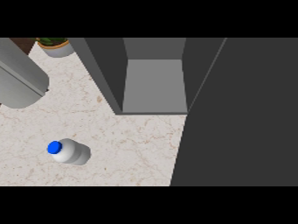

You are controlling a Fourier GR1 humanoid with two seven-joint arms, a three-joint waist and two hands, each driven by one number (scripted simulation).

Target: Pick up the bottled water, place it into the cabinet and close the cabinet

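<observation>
Head view showed you the cabinet [154,83] standing open on the marble counter [138,144], with its pale grey inside in plain sight between dark side walls. Its dark door [254,118] was swung out on the cabinet's right side and ran forward toward you. The bottled water [69,152] stood on the counter well in front of the cabinet and off to its left. It appeared upright, touched nothing, and had its blue cap [54,148] turned up at you. A tall grey object stood to the left of the cabinet, apart from its left wall. A potted plant [54,45] sat just beside that wall's far end. Neither hand showed, so you could not tell whether either was apart, together or clamped on anything.
</observation>
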